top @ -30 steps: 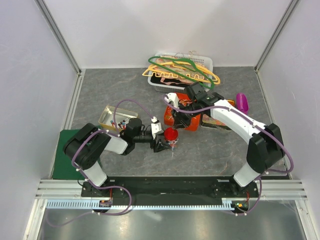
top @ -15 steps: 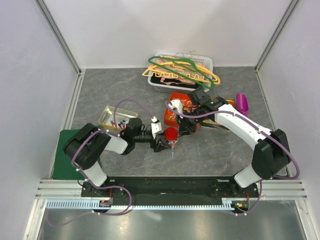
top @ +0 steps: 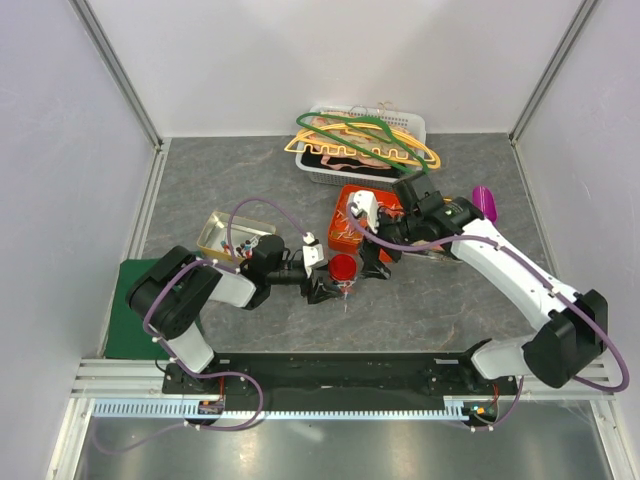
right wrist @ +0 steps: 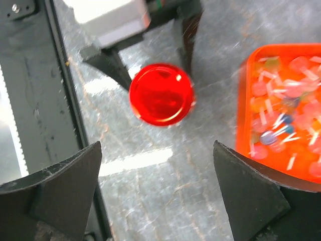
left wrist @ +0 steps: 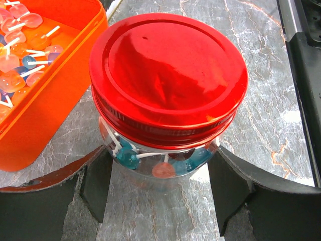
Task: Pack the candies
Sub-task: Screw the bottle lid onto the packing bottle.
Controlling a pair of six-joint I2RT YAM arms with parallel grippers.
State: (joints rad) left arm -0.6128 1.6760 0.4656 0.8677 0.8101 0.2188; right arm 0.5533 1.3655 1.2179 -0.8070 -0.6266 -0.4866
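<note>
Candies [left wrist: 20,45]: small round red, blue and pale sweets on white sticks, in 2 spots: orange tray [left wrist: 50,100] and red-lidded jar [left wrist: 168,75] just near of it. Left gripper [left wrist: 158,175] clamps the jar's glass sides. Right gripper [right wrist: 158,201] hangs above, spread wide.

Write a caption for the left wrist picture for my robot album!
Left claw holds a glass jar, red lid on and candies inside, beside an orange tray of more candies.

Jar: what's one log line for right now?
jar: lid on, candies inside | left gripper: grips jar | right gripper: open, empty | tray: more candies
</note>
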